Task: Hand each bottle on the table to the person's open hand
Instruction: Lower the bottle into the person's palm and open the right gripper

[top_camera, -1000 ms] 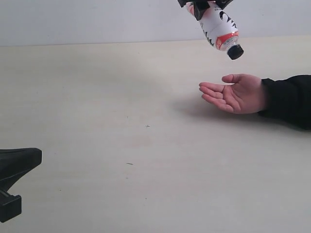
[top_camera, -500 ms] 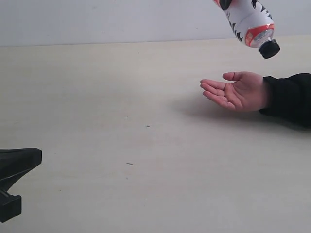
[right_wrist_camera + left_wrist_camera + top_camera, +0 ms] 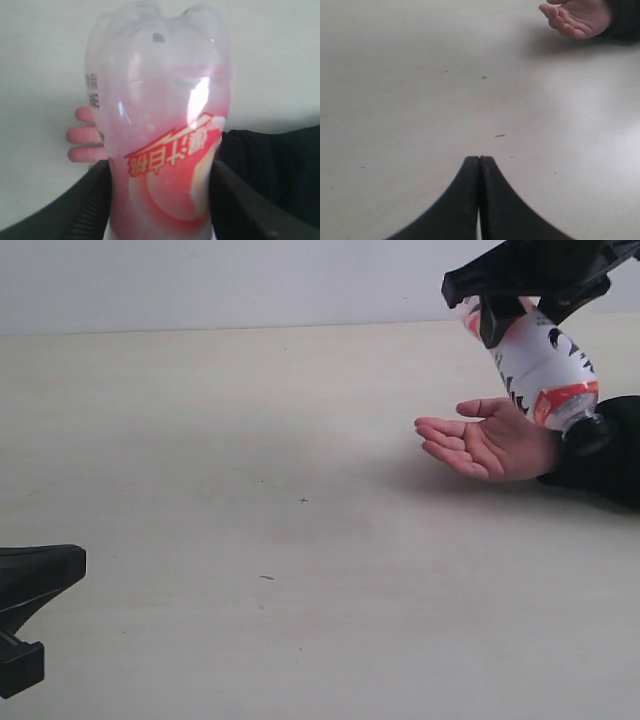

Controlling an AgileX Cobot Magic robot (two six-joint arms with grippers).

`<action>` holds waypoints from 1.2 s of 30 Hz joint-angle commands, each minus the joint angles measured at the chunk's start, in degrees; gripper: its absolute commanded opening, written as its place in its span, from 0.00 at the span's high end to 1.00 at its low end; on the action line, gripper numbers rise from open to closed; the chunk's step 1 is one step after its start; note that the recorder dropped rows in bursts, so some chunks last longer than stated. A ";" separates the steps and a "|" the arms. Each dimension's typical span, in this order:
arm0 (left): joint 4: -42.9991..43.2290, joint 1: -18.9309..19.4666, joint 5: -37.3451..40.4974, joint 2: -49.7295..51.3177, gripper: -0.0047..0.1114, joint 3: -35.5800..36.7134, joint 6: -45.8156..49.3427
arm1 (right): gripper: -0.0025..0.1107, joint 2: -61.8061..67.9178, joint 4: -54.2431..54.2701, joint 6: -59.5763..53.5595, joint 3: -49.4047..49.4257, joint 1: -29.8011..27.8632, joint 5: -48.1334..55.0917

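A clear bottle [image 3: 540,365] with a pink-white label and black script hangs tilted, cap end down, in my right gripper [image 3: 510,315], which is shut on its upper body. Its black cap [image 3: 585,435] sits low by the wrist of the person's open hand [image 3: 485,440], which lies palm up on the table [image 3: 250,490]. In the right wrist view the bottle [image 3: 160,135] fills the middle between the black fingers [image 3: 85,210], with the person's fingers [image 3: 82,135] behind it. My left gripper [image 3: 479,159] is shut with nothing in it, low at the near left, and shows as a black shape [image 3: 35,585] in the exterior view.
A black sleeve [image 3: 610,455] covers the person's arm at the right edge. A pale wall [image 3: 200,280] runs along the table's far edge. A few tiny dark specks [image 3: 303,500] mark the tabletop.
My right gripper has carried the bottle rightward and toward the near side, from above the hand to over the heel of the palm. The left arm and the hand have stayed put.
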 commanded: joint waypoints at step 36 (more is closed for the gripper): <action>-0.33 0.03 -0.72 -0.23 0.96 0.17 0.17 | 0.64 8.05 -3.88 7.06 11.81 0.06 -19.36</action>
